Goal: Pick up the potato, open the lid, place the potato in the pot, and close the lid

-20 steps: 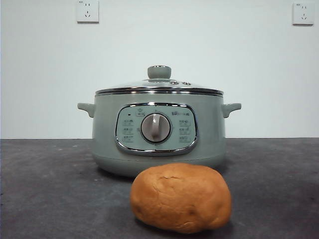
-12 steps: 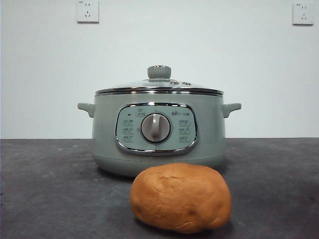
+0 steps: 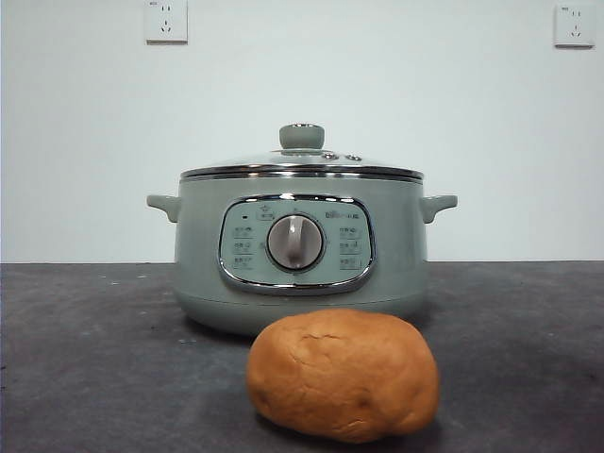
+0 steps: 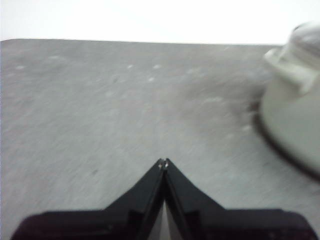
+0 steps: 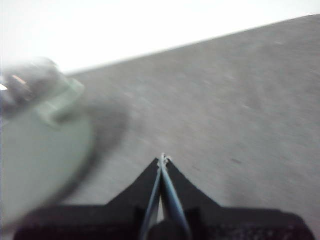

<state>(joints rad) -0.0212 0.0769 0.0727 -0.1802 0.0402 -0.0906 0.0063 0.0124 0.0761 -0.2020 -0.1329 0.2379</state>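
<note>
Left gripper (image 4: 163, 162): jaws pressed together, holding nothing, above bare table with the pot at the side of its view.
Right gripper (image 5: 162, 158): jaws closed tip to tip, empty, over bare table; its view is blurred, the pot at the side.
Count: one potato (image 3: 343, 375), one pot (image 3: 300, 247), one lid (image 3: 302, 160), two wall sockets (image 3: 166, 20).
Potato: lies on the table just in front of the pot, below its dial (image 3: 295, 243).
Lid: seated on the pot, knob upright.
Open room: bare tabletop on both sides of the pot.
Surface: dark grey, mottled table (image 3: 85, 349).
Room: plain white wall behind, a socket near each upper corner.
</note>
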